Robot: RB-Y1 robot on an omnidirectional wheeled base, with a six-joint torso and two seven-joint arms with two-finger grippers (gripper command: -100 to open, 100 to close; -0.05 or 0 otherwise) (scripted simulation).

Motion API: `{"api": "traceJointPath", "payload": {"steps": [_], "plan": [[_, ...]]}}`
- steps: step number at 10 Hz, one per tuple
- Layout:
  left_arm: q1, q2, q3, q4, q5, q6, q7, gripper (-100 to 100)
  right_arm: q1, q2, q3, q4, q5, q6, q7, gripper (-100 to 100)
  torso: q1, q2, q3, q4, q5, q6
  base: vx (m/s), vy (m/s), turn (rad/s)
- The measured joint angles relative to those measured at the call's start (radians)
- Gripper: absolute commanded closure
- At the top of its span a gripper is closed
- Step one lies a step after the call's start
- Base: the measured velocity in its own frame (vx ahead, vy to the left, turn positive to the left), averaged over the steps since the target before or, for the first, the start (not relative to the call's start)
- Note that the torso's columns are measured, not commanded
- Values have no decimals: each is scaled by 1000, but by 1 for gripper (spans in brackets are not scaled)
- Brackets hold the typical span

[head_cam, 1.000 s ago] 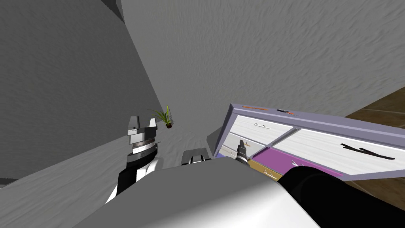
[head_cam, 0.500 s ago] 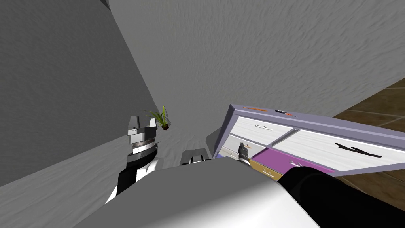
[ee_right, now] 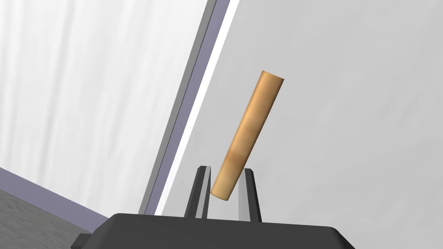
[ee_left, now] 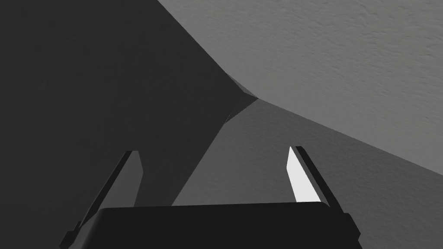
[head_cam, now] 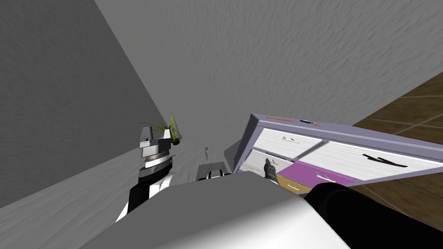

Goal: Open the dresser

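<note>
- The dresser [head_cam: 346, 132] stood low on my right, by the grey wall, with its front to me.
- My right gripper [ee_right: 226, 170] was closed tight on one end of the tan handle [ee_right: 251, 125]. Its fingers pressed both sides of it.
- That handle sat on a white drawer [ee_right: 346, 108] by the dresser's left edge, one row under the top.
- My left gripper [head_cam: 153, 140] was held up on my left, well apart from the dresser. Its fingers were wide apart and had nothing in them.
- Since a second ago, the wall and the little plant [head_cam: 174, 133] had slid over in my head view, and more brown floor [head_cam: 402, 108] showed. That was me moving, not them.
- The right gripper had stayed on the handle all that time.
- I think the pull had begun, since I was moving with the handle in my grip.
- I could not tell if the drawer had come out yet. It looked nearly shut, so most of the job was still to do.
</note>
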Motion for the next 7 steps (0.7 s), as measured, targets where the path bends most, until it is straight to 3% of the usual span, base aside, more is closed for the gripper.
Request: {"api": "traceJointPath", "payload": {"steps": [7], "plan": [[0, 0, 0, 0, 0, 0, 0, 0, 120, -129, 60, 33, 86, -108, -191, 100, 0, 1, 0, 1, 2, 2, 81, 49, -162]]}}
